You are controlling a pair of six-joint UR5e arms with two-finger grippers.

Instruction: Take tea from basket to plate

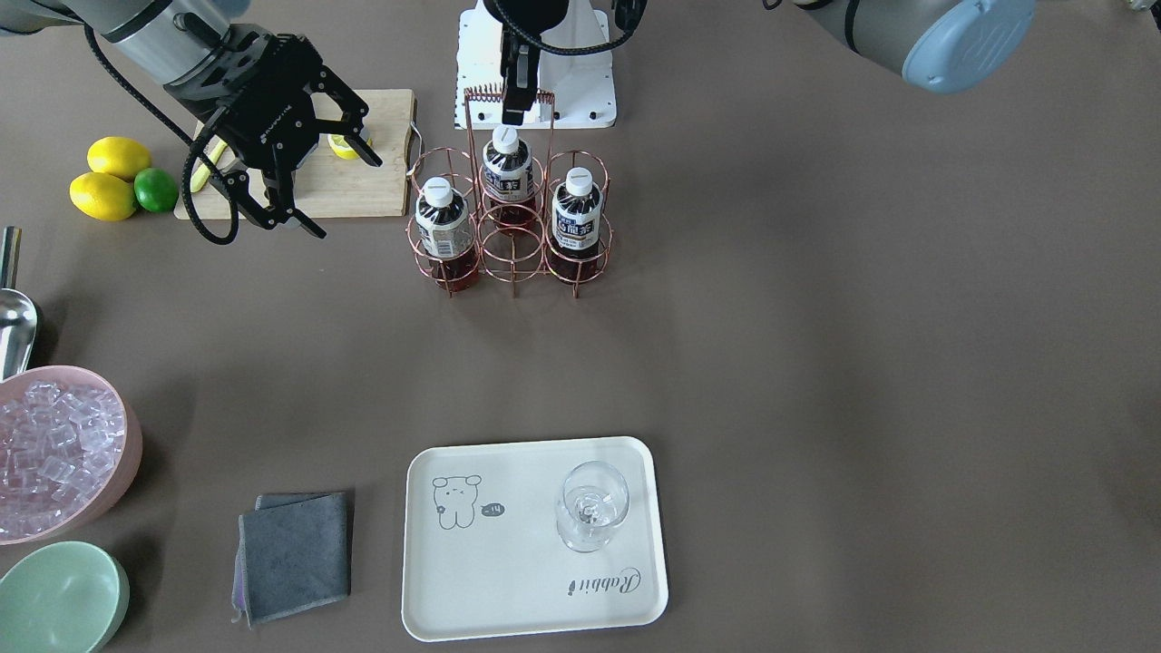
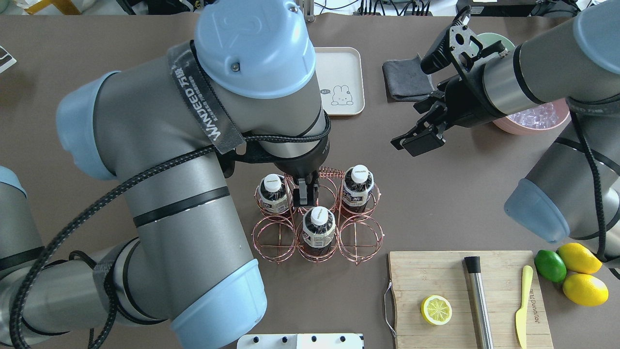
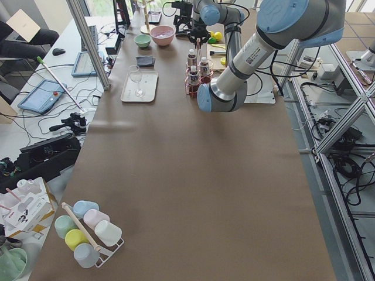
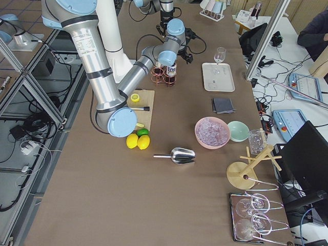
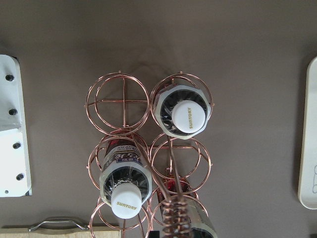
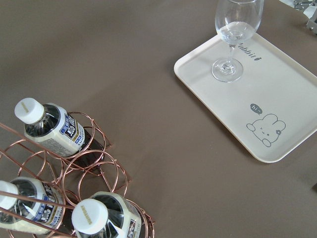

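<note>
Three tea bottles stand in the copper wire basket (image 1: 512, 258): one (image 1: 444, 227), one (image 1: 506, 168) and one (image 1: 578, 213). Overhead they show in two back cells (image 2: 273, 194), (image 2: 357, 189) and the front middle cell (image 2: 318, 228). My left gripper (image 2: 306, 196) hangs over the basket (image 2: 273, 240) by its coiled handle, jaws close together, holding the handle. My right gripper (image 1: 345, 195) is open and empty, high above the table. The cream plate (image 1: 508, 580) lies apart from the basket and carries a wine glass (image 1: 591, 508). The right wrist view shows the plate (image 6: 282, 99).
A wooden cutting board (image 2: 436, 276) holds a lemon half (image 2: 436, 310), a metal muddler (image 2: 477, 295) and a yellow knife (image 2: 522, 305). Two lemons and a lime (image 1: 156, 190) lie beside it. A pink ice bowl (image 1: 63, 453), green bowl (image 1: 59, 599), grey cloth (image 1: 295, 553) and metal scoop (image 1: 14, 317) sit near the plate.
</note>
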